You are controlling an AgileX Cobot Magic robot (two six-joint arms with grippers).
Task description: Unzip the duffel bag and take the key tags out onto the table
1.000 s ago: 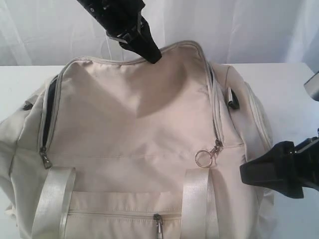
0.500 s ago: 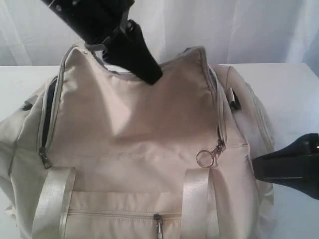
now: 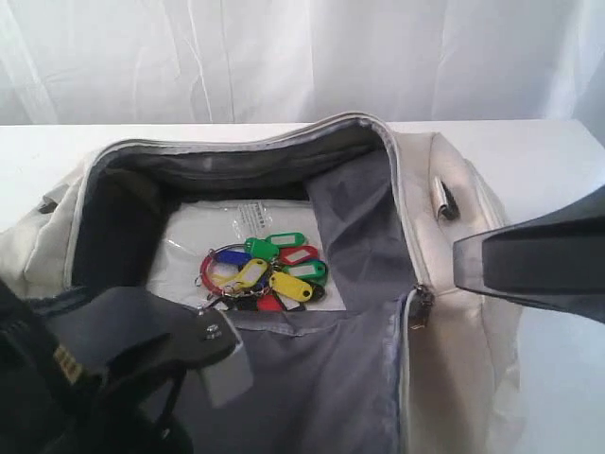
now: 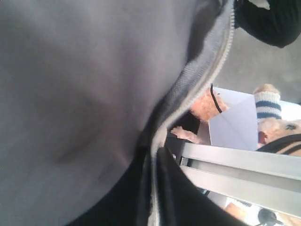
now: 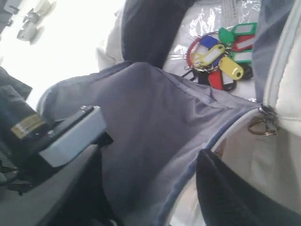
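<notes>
Loses the near side of the duffel bag (image 3: 454,312) past the exterior view's 6 o'clock edge. Shows the left gripper (image 3: 194,345) at 7 o'clock only in part, fingertips out of view as it pulls the grey lining (image 3: 321,378) aside. Crops the blurred right gripper (image 3: 473,265) at 3 o'clock. Hides the nearest key tags (image 3: 265,270) behind that lining. Leaves the print on the clear packet (image 3: 189,236) unreadable.

One duffel bag (image 3: 454,189) is counted, on one table (image 3: 529,151). One bunch of key tags (image 3: 269,270) is seen, held on one red ring (image 3: 204,265). In the bunch, three green, two yellow, two red and one blue can be told. More may be hidden. One clear packet (image 3: 184,241) is counted. Two tools are counted, the left tool (image 4: 151,156) and the right tool (image 3: 470,263).
</notes>
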